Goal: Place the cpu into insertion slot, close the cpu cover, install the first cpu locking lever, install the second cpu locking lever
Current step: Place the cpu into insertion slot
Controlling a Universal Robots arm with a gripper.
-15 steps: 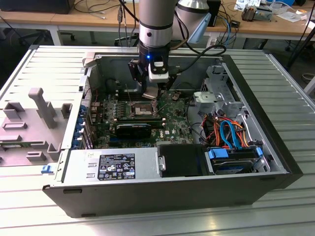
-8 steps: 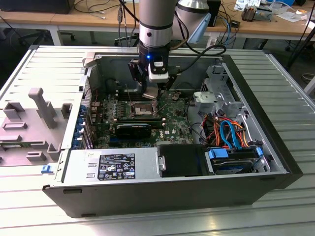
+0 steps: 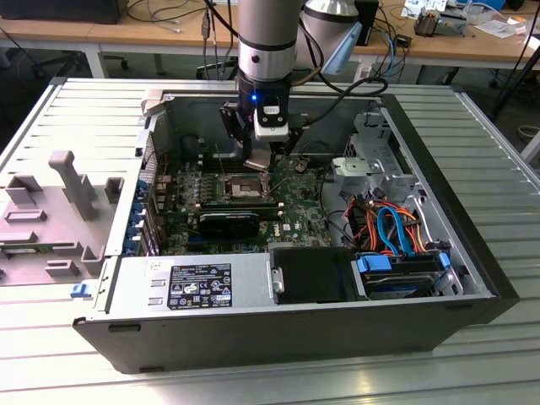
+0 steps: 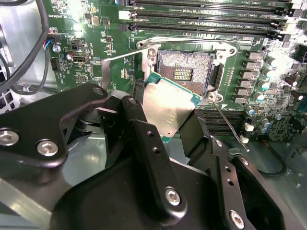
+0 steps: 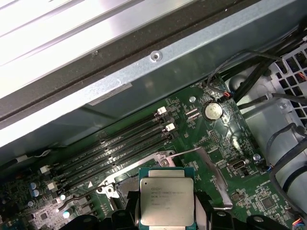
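My gripper [image 3: 258, 153] hangs inside the open computer case, shut on the cpu [image 4: 168, 108]. The cpu is a flat square chip with a dull silver top [image 5: 166, 196], pinched at two opposite edges by the black fingers [image 4: 141, 122]. It is held tilted just above and beside the insertion slot [image 4: 184, 72], whose dark pin field lies bare inside its metal rim. In the exterior view the slot [image 3: 239, 187] sits just below the gripper. The cpu cover [image 4: 103, 72] stands swung open at the slot's side, and it is the silvery frame [image 5: 216, 182]. A thin wire locking lever [image 4: 229, 125] sticks out, unlatched.
Long black memory slots [image 4: 206, 14] run along one side of the socket. A boxed power supply [image 3: 194, 287] and a drive bay with orange and blue cables [image 3: 392, 228] fill the case's near side. A grey fixture [image 3: 72, 181] sits at the exterior view's left.
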